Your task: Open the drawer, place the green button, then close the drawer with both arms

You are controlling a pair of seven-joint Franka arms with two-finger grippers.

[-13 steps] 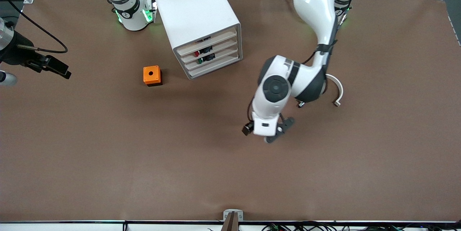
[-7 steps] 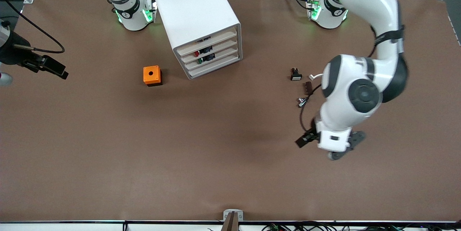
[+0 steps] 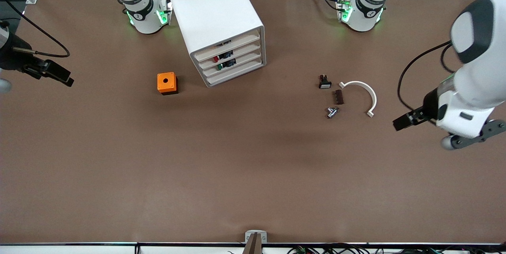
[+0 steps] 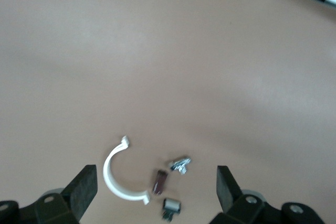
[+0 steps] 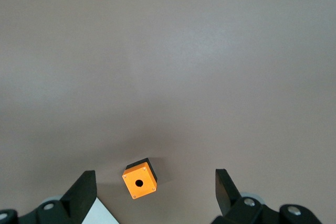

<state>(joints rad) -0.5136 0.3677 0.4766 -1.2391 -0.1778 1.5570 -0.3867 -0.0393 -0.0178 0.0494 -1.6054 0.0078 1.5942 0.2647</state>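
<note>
The white cabinet (image 3: 215, 12) stands between the two arm bases, and all of its drawers (image 3: 233, 64) are pushed in. A green-capped button (image 3: 219, 65) shows through a lower drawer's front gap, under a red-capped one (image 3: 216, 59). My left gripper (image 3: 399, 124) hangs open and empty in the air at the left arm's end of the table. In the left wrist view its fingers (image 4: 86, 187) frame small parts far off. My right gripper (image 3: 68, 81) is open and empty at the right arm's end. The right wrist view has the gripper (image 5: 154, 173) looking toward an orange cube (image 5: 139, 182).
The orange cube with a round hole (image 3: 167, 83) sits beside the cabinet, toward the right arm's end. Toward the left arm's end lie a black button with a white cap (image 3: 324, 83), a brown piece (image 3: 339, 97), a metal piece (image 3: 331, 112) and a white half ring (image 3: 365, 91).
The left arm has swung from the table's middle out to its own end, uncovering the small parts. The right gripper has stayed where it was.
</note>
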